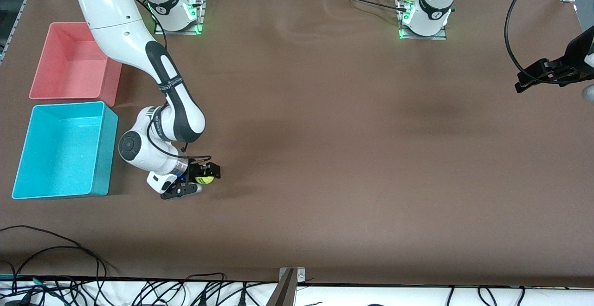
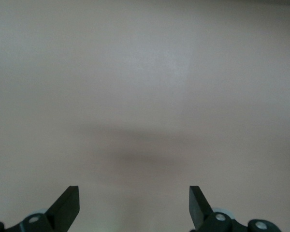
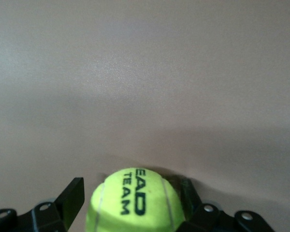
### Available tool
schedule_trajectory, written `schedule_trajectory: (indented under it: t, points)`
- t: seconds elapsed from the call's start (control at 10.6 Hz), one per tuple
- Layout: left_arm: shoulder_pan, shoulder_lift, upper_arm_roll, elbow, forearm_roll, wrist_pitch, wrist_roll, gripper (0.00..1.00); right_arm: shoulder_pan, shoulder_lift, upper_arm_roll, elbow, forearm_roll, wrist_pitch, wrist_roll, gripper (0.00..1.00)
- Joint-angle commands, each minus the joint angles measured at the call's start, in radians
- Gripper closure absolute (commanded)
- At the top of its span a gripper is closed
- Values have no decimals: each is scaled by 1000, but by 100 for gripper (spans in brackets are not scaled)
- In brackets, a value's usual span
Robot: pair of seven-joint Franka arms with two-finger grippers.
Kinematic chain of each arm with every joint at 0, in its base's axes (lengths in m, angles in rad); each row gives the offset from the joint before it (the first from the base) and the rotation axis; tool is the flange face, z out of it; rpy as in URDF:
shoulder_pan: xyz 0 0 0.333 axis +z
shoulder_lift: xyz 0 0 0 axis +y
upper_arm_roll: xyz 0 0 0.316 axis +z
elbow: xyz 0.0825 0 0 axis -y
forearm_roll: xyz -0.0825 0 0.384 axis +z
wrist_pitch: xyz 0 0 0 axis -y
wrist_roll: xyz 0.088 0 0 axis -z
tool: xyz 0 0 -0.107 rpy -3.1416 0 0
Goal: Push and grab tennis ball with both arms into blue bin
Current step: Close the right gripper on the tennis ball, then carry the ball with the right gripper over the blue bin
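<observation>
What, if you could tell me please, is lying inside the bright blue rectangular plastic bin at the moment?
Nothing shows inside the bright blue rectangular plastic bin; its bare floor is fully in view. The fuzzy yellow-green tennis ball sits outside it, between the right tool's fingers.

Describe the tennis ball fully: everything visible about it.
The tennis ball is fuzzy yellow-green felt with a pale curved seam and black lettering reading "EAD TEAM". It sits between the fingers of the right gripper, which is only starting to close on it, low by the brown table, beside the blue bin and outside it.
</observation>
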Motion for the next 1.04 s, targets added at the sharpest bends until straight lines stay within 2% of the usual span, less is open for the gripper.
schedule_trajectory:
  t: [0.0,0.19,0.28,0.47,0.66,0.94]
  points:
    - [-19,6,25,-20,-41,-25,-7,0,-5,-5,3,11,8,-4,-35,99]
    - [-22,-37,25,-81,-43,-20,-7,0,-13,-10,0,23,7,-32,-58,100]
    - [-22,-49,25,-98,-43,-19,-7,0,-25,-11,-4,50,7,-90,-61,100]
    - [-22,-56,25,-108,-53,-19,-7,0,-83,-14,-6,148,5,-299,-90,100]
    - [-21,-62,25,-108,-69,68,8,0,-137,-58,-6,146,4,-362,-150,100]
    - [-19,-62,23,-108,-46,92,145,0,-139,-123,-75,144,-19,-512,-185,100]
